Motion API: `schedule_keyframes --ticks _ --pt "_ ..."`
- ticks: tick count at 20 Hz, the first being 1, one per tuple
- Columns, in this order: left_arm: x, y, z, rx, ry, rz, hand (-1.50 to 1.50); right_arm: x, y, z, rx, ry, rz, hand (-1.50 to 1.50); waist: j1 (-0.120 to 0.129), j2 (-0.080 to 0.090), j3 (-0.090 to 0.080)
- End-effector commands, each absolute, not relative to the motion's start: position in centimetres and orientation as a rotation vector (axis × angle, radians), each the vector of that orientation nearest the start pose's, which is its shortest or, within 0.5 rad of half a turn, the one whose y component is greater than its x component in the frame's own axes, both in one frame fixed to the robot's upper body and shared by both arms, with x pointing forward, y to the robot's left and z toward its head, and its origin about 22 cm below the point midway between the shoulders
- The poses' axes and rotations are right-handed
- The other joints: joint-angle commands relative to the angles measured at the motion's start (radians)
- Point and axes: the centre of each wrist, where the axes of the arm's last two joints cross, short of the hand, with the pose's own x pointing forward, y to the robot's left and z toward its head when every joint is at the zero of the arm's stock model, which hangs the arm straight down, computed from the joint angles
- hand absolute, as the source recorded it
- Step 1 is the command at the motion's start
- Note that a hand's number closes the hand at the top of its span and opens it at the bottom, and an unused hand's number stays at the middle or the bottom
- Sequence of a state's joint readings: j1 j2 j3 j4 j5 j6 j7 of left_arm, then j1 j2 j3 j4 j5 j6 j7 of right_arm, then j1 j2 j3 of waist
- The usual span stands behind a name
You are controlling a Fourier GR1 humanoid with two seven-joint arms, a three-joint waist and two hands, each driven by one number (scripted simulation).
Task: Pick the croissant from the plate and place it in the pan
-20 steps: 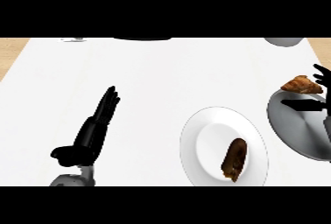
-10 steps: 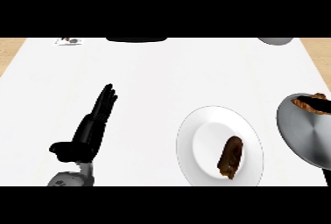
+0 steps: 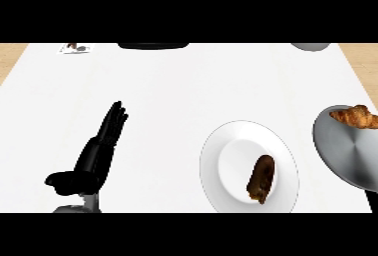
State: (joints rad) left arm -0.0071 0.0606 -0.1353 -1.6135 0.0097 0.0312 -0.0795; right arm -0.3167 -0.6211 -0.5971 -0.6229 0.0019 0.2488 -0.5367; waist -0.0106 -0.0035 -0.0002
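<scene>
Head view. Left hand (image 3: pixel 94 155) at about 8 o'clock of the counter (image 3: pixel 184 85), coming in from the lower edge. Fingers straight and together, tips toward 1 o'clock; thumb out to the side at the lower left. Holds nothing; resting in place. Right hand: does not show.

Croissant (image 3: pixel 356 116) at 3 o'clock of the view, lying in the pan (image 3: pixel 347 155) at the pan's upper rim. Long axis roughly 9-to-3 o'clock, tilted a little so the left tip sits higher than the middle; right end runs to the picture's edge. Golden brown, ridged.

Pan: grey, round, cut by the right edge, at 4 o'clock. Just beside it on the left, the white plate (image 3: pixel 221 150), near 5 o'clock, apart from the pan by a narrow strip of counter. On the plate, a dark brown oblong item (image 3: pixel 261 178), long axis near 12-to-6 o'clock, lying right of the plate's middle; cannot tell what it is.

Far edge: dark flat object (image 3: pixel 153 46) at 12 o'clock, grey rounded object (image 3: pixel 310 46) at 1 o'clock, small card-like item (image 3: pixel 76 48) at 11 o'clock.
</scene>
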Motion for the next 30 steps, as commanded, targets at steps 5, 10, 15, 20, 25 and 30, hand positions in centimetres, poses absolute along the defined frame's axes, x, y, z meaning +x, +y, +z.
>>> schedule_keyframes --ticks 5,10,15,20,25,30 --pt "24.3 22.0 0.6 -0.040 -1.680 -0.128 0.00 16.7 -53.8 1.1 -0.450 -1.698 -0.016 -1.50 0.001 0.001 -0.001" --pt "24.8 19.3 -0.5 -0.046 -1.692 -0.112 0.00 14.5 -51.4 -1.2 -0.475 -1.675 -0.010 -1.50 0.002 0.002 0.000" --pt "25.3 20.3 0.3 -0.064 -1.675 -0.130 0.00 15.2 -51.4 0.2 -0.476 -1.673 0.006 -1.50 0.008 0.003 0.000" --pt "23.1 20.1 1.4 -0.063 -1.696 -0.130 0.00 14.7 -50.4 1.6 -0.521 -1.669 0.014 -1.50 0.009 0.002 0.000" --pt "24.9 18.9 1.6 -0.040 -1.688 -0.117 0.00 12.9 -51.3 -0.3 -0.552 -1.630 0.064 -1.50 0.008 0.003 0.000" --pt "24.7 20.8 0.0 -0.053 -1.692 -0.135 0.00 11.7 -51.5 -0.1 -0.617 -1.647 0.095 -1.50 0.008 0.003 0.000"
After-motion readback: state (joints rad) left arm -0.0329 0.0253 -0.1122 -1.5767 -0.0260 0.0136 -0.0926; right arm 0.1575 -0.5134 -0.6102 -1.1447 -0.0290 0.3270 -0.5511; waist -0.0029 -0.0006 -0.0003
